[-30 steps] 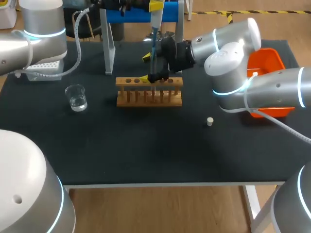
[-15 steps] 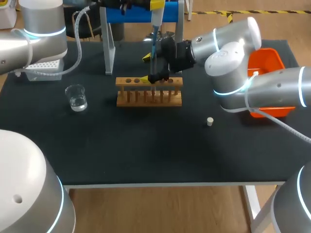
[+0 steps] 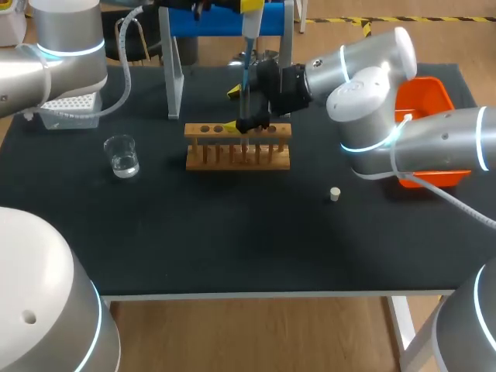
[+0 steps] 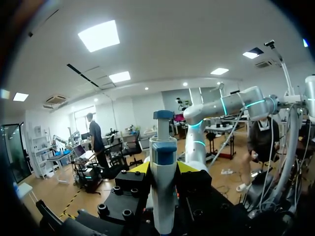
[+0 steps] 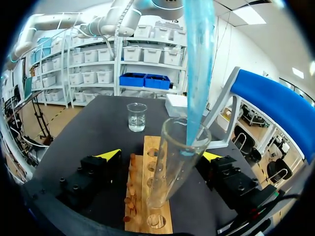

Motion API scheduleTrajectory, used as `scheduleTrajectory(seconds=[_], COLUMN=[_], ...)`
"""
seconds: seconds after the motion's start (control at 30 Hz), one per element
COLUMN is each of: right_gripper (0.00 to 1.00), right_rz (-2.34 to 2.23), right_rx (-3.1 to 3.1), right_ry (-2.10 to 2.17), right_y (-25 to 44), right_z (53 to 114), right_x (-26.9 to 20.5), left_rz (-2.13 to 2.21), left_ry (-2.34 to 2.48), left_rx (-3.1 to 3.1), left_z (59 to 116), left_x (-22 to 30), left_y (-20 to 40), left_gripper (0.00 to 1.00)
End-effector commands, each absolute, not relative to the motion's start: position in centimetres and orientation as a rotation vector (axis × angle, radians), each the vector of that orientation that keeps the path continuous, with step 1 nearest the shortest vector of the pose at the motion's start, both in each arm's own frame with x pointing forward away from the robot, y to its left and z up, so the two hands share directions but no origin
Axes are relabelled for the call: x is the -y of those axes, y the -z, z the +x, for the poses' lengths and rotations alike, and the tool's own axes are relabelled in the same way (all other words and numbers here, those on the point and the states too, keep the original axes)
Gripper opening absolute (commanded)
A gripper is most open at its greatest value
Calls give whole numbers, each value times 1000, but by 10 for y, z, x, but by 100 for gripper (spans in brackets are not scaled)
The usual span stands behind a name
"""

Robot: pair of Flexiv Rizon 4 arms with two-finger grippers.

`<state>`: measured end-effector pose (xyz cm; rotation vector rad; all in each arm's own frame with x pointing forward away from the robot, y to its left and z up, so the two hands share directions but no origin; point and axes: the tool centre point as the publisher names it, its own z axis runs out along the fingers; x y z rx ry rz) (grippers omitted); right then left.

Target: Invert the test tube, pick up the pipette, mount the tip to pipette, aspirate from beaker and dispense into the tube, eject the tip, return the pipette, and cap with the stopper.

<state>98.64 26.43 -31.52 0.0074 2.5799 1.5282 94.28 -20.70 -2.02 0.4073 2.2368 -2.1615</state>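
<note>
My left gripper [image 3: 248, 8] is shut on the white and blue pipette [image 3: 249, 27], high above the rack; its body [image 4: 163, 182] stands between the fingers. The blue tip [image 5: 197, 73] hangs from the pipette, its end inside the mouth of the glass test tube [image 5: 172, 162]. The tube stands tilted in the wooden rack [image 3: 237, 147]. My right gripper [image 5: 161, 156] is open, one finger on either side of the tube, neither touching it. The beaker [image 3: 122, 155] holds clear liquid, left of the rack. The small pale stopper [image 3: 335, 194] lies on the mat to the right.
A white tip box [image 3: 70, 108] sits at the back left. The blue pipette stand [image 3: 217, 19] rises behind the rack. An orange bin [image 3: 425, 101] is at the right edge, behind my right arm.
</note>
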Motion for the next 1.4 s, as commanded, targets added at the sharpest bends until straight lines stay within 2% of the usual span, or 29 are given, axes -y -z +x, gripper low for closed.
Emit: scheduleTrajectory(seconds=[0.03, 0.77, 1.13, 1.4], right_gripper=[100, 100, 100, 100], right_rz=[6, 6, 6, 6], right_rx=[-2584, -2584, -2584, -2584], right_ry=[-1525, -1525, -1525, -1525], right_y=[314, 314, 314, 314], right_z=[986, 986, 986, 986], right_x=[-263, -263, -263, -263], left_rz=[407, 394, 246, 141], left_ry=[2153, 2071, 1967, 1992], left_rx=[-2241, -2261, -2260, -2228], left_z=[941, 928, 907, 881], left_x=[208, 204, 153, 120], left_y=[16, -1, -6, 17], left_gripper=[0, 0, 0, 0])
